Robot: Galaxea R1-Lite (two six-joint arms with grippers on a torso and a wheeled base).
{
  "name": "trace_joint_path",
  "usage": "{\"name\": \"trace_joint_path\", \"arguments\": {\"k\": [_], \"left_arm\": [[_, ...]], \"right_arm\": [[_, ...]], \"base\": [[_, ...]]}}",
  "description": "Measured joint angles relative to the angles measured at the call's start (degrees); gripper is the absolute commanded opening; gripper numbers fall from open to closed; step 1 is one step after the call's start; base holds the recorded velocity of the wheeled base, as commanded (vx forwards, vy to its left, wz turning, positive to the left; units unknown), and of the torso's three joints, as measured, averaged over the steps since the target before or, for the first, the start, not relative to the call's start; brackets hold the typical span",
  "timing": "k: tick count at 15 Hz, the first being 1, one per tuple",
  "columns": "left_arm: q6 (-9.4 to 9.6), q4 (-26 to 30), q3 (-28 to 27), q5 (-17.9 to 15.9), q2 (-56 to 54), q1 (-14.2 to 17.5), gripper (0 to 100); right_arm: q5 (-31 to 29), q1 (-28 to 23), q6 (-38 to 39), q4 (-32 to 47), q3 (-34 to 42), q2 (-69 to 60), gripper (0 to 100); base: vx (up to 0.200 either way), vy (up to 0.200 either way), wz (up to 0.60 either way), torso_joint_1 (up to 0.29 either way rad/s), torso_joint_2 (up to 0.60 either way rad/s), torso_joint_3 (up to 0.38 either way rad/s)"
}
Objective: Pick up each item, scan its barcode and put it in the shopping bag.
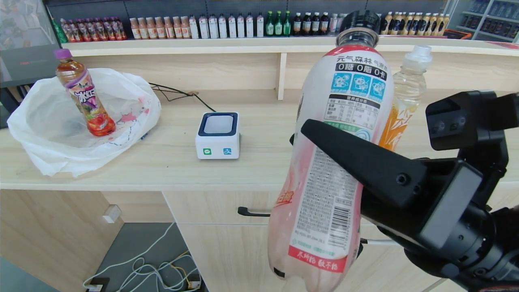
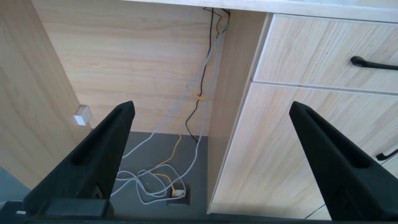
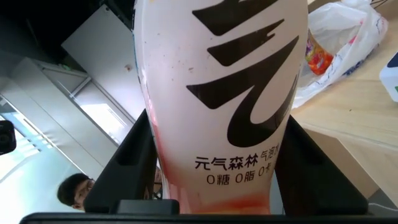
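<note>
We see our right gripper point(image 3: 219, 118) squeezing a big pink soda bottle point(image 1: 316, 202), with one finger on each side. The bottle is up in the air, to the right of the white scanner point(image 1: 217, 136) and nearer to us. On the left of the counter point(image 1: 162, 166), the shopping bag point(image 1: 136, 101) has a tea bottle point(image 1: 85, 95) standing in it. Our left gripper point(image 2: 211, 109) is spread wide and holds nothing, low by the cupboard point(image 2: 292, 130)
</note>
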Motion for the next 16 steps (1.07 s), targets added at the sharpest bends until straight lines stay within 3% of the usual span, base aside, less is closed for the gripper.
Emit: {"name": "trace_joint_path", "arguments": {"k": [16], "left_arm": [[-0.05,0.0,0.0,0.0,0.0,0.0,100]], "right_arm": [[0.0,0.2,-0.3,-0.02,0.59,-1.12,0]], "base": [[0.0,0.0,0.0,0.0,0.0,0.0]]}}
